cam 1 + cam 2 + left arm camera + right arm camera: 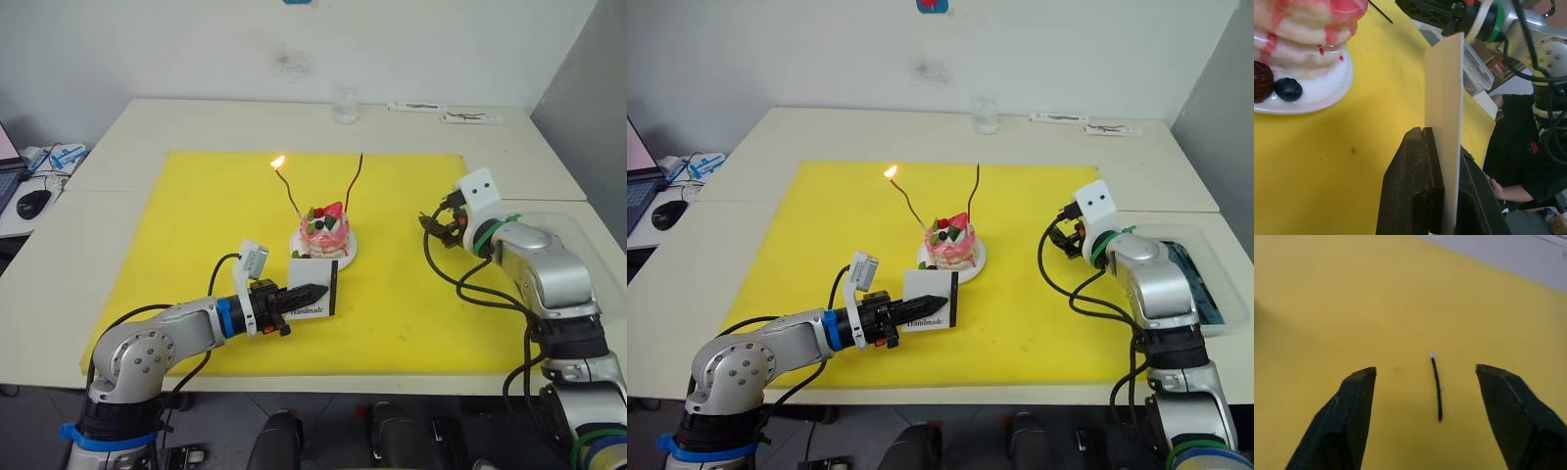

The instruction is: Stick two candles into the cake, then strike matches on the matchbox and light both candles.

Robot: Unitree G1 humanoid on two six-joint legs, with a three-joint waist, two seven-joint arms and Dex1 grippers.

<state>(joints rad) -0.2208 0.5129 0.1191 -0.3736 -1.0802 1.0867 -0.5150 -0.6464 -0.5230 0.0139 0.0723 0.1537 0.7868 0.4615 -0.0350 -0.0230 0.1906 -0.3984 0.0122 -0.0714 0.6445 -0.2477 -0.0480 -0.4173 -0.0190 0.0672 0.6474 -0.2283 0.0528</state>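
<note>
A: Arms first. How are they posed?

B: The left arm reaches in low from the near left, forearm close to level, and the left gripper (312,291) is pinched on the matchbox (315,287), holding it upright on edge just in front of the cake (325,231). The left wrist view shows the box's thin edge clamped between the black fingers (1410,186). The right arm is bent at the elbow on the right side of the yellow mat (196,196), with its wrist turned down toward the mat.

A: And the right gripper?

B: The right gripper (1425,377) hangs with fingers spread wide over the mat, and a match (1436,387) lies flat on the yellow between them, untouched.

A: Where do the task's things stand?

B: The cake sits on its small white plate (348,257) near the middle of the mat. Two candles stand in it, leaning apart: the left candle (287,188) carries a flame at its tip, the right candle (355,181) is unlit.

A: Any containers?

B: A clear glass (344,104) stands at the far edge of the table (196,122); I cannot tell what is in it. A clear tray (1205,279) lies on the right, beside the right arm, with a flat blue-edged item in it.
</note>
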